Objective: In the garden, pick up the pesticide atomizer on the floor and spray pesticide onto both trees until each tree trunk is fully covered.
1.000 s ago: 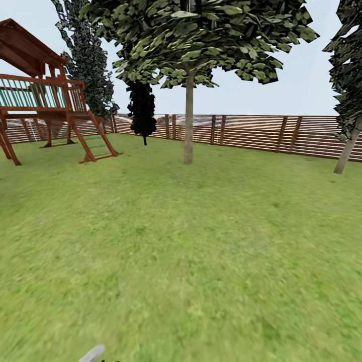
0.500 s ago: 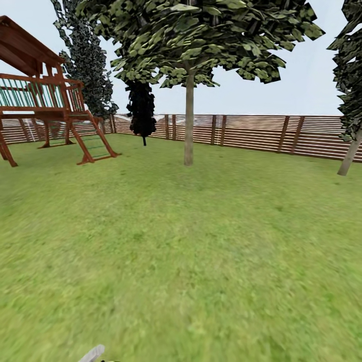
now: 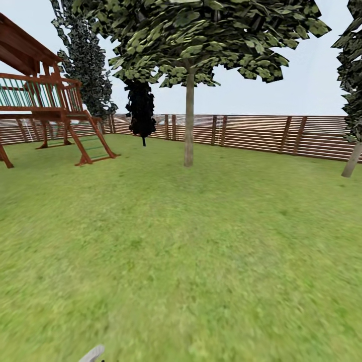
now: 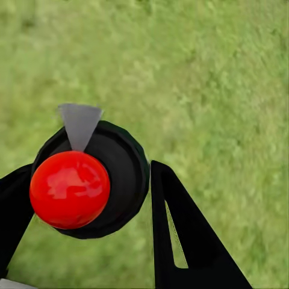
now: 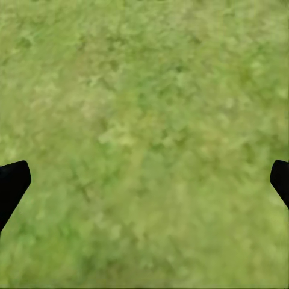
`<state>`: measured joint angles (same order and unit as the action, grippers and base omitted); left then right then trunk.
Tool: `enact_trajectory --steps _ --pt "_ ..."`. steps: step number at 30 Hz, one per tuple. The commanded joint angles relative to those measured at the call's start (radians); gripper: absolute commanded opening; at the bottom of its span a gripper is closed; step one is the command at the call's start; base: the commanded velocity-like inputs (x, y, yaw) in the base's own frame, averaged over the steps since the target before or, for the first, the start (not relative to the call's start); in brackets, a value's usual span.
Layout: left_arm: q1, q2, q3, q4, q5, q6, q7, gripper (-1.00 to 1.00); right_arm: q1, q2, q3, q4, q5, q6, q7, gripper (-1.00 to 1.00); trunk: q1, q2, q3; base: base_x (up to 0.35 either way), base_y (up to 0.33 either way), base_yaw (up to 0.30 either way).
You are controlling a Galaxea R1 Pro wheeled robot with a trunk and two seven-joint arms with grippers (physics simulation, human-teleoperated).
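my left gripper (image 4: 84, 198) is clamped on the small black round-bodied pesticide atomizer (image 4: 102, 180) with its red cap and grey nozzle, probably light, rigid plastic, best held by the body. right gripper (image 5: 144, 180) is spread over grass.

Between the matt black jaws of the left gripper (image 4: 90, 198) sits the pesticide atomizer (image 4: 90, 180), smooth dark plastic with a glossy red dome, over rough grass (image 4: 217, 78); the fence (image 3: 261, 133) is slatted brown wood.
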<state>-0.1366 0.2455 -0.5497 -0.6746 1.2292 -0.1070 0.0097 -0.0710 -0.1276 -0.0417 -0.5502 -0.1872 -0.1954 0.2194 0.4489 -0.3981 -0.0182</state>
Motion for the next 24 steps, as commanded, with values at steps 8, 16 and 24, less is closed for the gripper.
enact_trajectory --steps 8,16,24 --pt "-0.001 0.001 -0.009 0.0 0.01 -0.008 0.001 -1.0 0.0 0.0 -0.003 0.001 -0.01 -0.002 0.009 1.0 0.001 -0.002 -0.002 0.328 0.0 0.0" --pt "-0.001 0.001 -0.009 0.0 0.01 -0.008 0.001 -1.0 0.0 0.0 -0.003 0.0 -0.011 -0.002 0.008 1.0 0.001 -0.002 -0.002 0.328 0.0 0.0" --pt "-0.001 0.001 -0.008 0.0 0.01 -0.008 0.001 -1.0 -0.001 0.0 -0.003 0.0 -0.01 -0.002 0.008 1.0 0.001 -0.002 -0.002 0.328 0.0 0.0"
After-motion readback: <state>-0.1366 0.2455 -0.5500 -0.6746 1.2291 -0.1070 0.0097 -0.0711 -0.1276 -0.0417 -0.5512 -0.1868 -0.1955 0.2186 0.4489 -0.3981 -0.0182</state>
